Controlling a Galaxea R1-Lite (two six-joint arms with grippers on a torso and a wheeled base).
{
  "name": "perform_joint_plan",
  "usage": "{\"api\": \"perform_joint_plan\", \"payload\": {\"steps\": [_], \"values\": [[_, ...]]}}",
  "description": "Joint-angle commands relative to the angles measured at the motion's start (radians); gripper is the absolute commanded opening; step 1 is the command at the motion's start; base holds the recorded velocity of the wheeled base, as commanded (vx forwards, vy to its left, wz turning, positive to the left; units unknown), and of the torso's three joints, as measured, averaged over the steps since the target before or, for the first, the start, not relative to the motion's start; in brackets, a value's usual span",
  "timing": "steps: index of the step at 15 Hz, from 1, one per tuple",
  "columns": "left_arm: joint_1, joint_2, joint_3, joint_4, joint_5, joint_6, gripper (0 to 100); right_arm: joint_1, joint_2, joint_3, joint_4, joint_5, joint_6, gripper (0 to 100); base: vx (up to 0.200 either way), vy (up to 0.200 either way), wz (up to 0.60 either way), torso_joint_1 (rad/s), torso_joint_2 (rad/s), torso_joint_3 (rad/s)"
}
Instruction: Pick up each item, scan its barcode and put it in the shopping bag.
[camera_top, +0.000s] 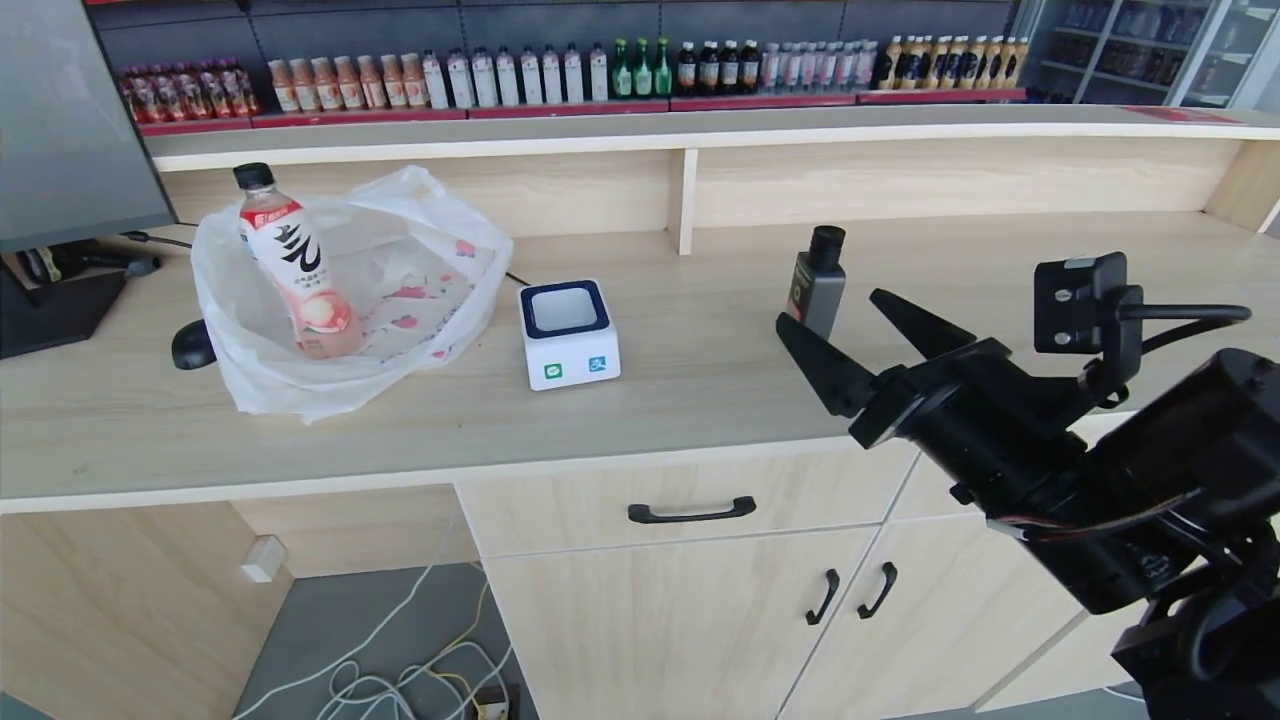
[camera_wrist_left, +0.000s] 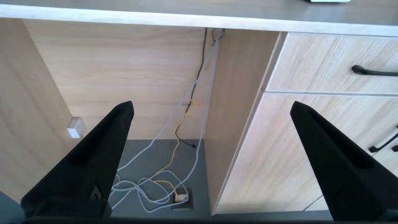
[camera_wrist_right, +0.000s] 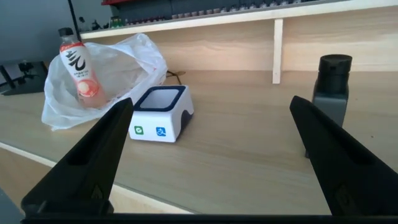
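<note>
My right end effector (camera_wrist_right: 211, 106) is wide open and empty. Small grey plastic bottle with black cap (camera_top: 818, 290) stands upright on the wooden surface (camera_top: 700, 390), just ahead. Likely light, rigid, slick, tippy: I'd grip mid-body.

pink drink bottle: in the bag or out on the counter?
In. The bottle stands tilted inside the open shopping bag, its plastic around the base.

On the counter (camera_top: 700, 400), the shopping bag (camera_top: 420, 250) is set at the left, and a drink bottle (camera_top: 295, 270) is stood in it. The scanner (camera_top: 568, 335) is placed just right of the bag, and a small bottle (camera_top: 820, 285) is stood well apart to the right, slightly farther back.
</note>
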Motion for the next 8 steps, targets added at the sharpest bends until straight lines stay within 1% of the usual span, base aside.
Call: {"api": "perform_joint_plan", "payload": {"steps": [1,2,4,5,8], "values": [[0.000,0.000,0.000,0.000,0.000,0.003,100,-0.002,-0.003,0.006,-0.001,-0.001,0.000,100,0.000,0.000,0.00,0.000,0.00,0.000],[0.000,0.000,0.000,0.000,0.000,0.003,100,-0.003,-0.009,0.006,-0.001,-0.001,-0.002,100,0.000,0.000,0.00,0.000,0.00,0.000],[0.000,0.000,0.000,0.000,0.000,0.003,100,-0.035,-0.010,-0.003,-0.001,0.002,-0.026,100,0.000,0.000,0.00,0.000,0.00,0.000],[0.000,0.000,0.000,0.000,0.000,0.003,100,-0.063,-0.015,-0.054,0.020,0.005,-0.025,100,0.000,0.000,0.00,0.000,0.00,0.000],[0.000,0.000,0.000,0.000,0.000,0.003,100,-0.127,-0.001,-0.252,0.292,0.019,-0.023,100,0.000,0.000,0.00,0.000,0.00,0.000]]}}
